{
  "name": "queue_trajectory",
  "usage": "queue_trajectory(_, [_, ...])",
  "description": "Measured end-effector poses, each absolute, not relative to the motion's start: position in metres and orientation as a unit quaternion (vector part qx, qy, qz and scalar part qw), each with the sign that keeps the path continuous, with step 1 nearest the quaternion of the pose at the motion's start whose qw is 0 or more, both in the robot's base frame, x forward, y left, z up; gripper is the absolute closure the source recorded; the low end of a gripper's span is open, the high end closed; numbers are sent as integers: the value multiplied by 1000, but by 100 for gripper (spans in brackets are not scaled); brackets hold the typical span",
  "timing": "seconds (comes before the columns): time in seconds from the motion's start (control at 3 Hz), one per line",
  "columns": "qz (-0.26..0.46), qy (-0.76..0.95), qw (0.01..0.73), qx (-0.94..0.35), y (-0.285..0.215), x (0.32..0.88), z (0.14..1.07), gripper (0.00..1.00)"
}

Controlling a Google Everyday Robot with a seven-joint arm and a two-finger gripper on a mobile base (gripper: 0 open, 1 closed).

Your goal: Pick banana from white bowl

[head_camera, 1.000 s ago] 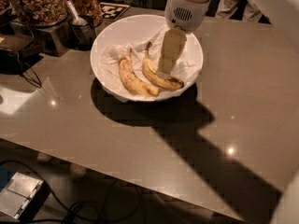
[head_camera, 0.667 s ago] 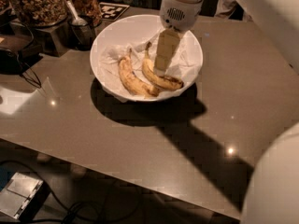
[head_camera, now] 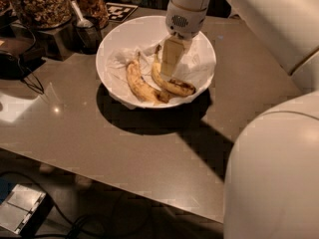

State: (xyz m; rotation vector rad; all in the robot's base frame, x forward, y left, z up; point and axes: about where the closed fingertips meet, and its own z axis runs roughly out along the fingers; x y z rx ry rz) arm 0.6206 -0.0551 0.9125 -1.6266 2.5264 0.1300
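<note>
The white bowl [head_camera: 130, 32] stands on the brown table, lined with crumpled white paper. Two bananas lie in it. The banana [head_camera: 175, 86] is the right one: curved, deep yellow, with a dark blotched tip and its stem pointing up. A paler, straighter banana [head_camera: 138, 83] lies left of it. My gripper [head_camera: 170, 62] reaches down from above into the bowl and sits over the upper middle part of the curved banana, hiding that part. The banana rests on the paper.
Glass jars of nuts [head_camera: 39, 4] and a metal cup with a scoop [head_camera: 87, 30] stand behind the bowl at the left. A black-and-white tag [head_camera: 121, 10] lies behind it. Black cables [head_camera: 22, 73] lie at the far left. My white arm [head_camera: 274, 173] fills the right side.
The gripper has shifted slightly left and lower over the curved banana. My arm now covers more of the right side. Both bananas lie where they were.
</note>
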Motion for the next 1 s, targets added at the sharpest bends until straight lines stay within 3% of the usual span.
queue_trajectory(1.0, [79, 847, 36, -525, -44, 627, 881, 36])
